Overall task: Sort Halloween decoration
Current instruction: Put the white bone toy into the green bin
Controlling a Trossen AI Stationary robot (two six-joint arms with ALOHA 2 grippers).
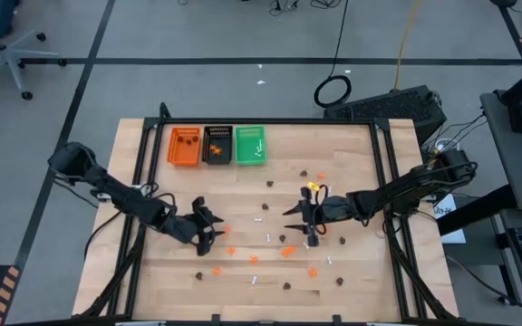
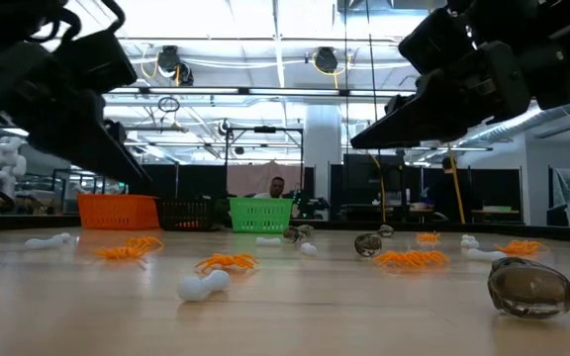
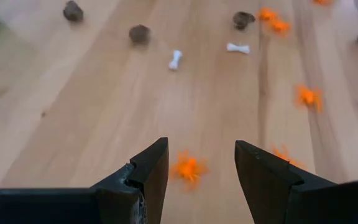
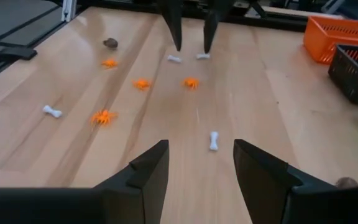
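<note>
Left gripper [image 3: 196, 163] hangs with jaws apart over an orange spider [image 3: 188, 168]; right gripper [image 4: 196, 163] hovers, jaws apart and empty, near a white bone [image 4: 214, 140].

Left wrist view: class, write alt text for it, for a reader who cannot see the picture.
The left gripper hangs open over a wooden table, with an orange spider trinket lying between its two dark fingers. Farther off lie more orange spiders, small white bones and dark brown lumps.
</note>
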